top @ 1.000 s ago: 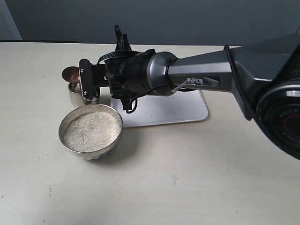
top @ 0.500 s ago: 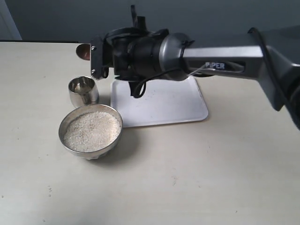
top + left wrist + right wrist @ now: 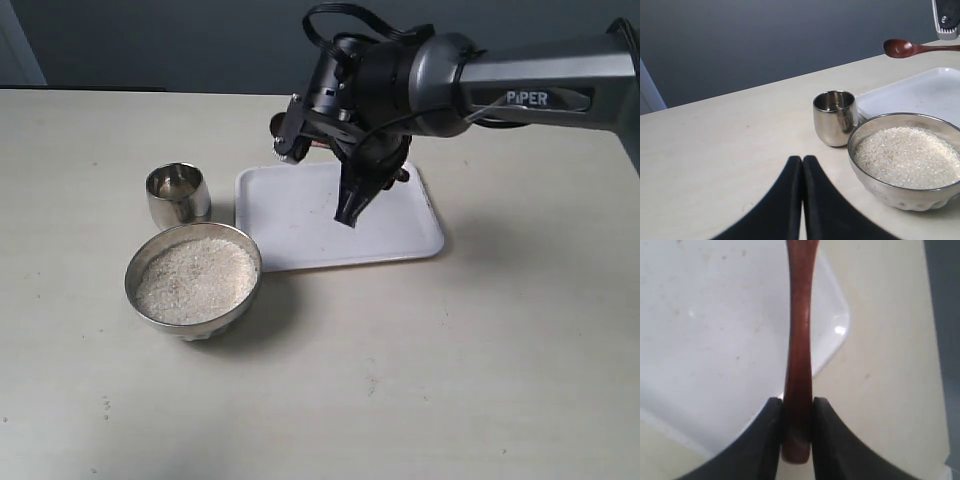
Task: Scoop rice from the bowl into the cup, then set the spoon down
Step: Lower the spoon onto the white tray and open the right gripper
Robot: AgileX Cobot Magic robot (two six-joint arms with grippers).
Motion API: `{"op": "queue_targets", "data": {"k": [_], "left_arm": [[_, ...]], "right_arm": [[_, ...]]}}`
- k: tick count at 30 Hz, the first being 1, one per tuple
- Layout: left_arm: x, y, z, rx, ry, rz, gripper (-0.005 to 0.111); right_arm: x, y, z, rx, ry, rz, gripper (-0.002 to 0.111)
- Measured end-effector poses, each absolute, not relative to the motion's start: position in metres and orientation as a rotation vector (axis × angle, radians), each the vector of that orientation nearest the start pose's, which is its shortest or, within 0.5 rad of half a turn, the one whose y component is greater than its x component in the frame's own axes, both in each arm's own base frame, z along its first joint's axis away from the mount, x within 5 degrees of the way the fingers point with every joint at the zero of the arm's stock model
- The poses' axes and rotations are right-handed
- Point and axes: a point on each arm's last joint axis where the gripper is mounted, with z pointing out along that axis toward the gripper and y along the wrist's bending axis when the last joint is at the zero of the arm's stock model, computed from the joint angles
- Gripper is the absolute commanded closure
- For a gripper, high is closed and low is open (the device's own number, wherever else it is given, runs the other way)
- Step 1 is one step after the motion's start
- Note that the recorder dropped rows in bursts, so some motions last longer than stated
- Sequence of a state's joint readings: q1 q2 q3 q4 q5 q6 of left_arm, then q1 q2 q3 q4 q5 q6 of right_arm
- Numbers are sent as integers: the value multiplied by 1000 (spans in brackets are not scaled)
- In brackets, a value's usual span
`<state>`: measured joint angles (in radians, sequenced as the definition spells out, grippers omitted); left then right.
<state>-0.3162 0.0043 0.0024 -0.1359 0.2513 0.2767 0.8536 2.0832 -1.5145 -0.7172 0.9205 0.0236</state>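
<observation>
Right hand (image 3: 797,407) clamps the spoon (image 3: 799,315) handle over the white tray (image 3: 300,225), a grip I see only on its wrist camera; left hand (image 3: 802,160) is pinched closed, empty. Left of the tray: bowl (image 3: 165,322) of rice (image 3: 195,280) near, cup (image 3: 178,197) farther.

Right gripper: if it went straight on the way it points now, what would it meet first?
Probably the white tray: the right gripper, shut on the spoon, points down over it. The gap is hard to judge.

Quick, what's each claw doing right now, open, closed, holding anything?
Left claw: closed, holding nothing.
Right claw: closed on the spoon, gripping its handle.
</observation>
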Motion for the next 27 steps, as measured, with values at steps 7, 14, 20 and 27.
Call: {"op": "queue_targets", "data": {"k": [7, 14, 20, 27], "left_arm": [[52, -20, 190, 423, 1690, -153, 106], [52, -20, 190, 423, 1690, -153, 106], [52, -20, 190, 423, 1690, -153, 106], [52, -20, 190, 423, 1690, -153, 106]], "right_arm": [[303, 278, 157, -1575, 2292, -610, 109], [300, 283, 148, -1564, 2269, -477, 109], [301, 285, 148, -1560, 2253, -450, 109], [300, 286, 147, -1550, 2264, -430, 84]]}}
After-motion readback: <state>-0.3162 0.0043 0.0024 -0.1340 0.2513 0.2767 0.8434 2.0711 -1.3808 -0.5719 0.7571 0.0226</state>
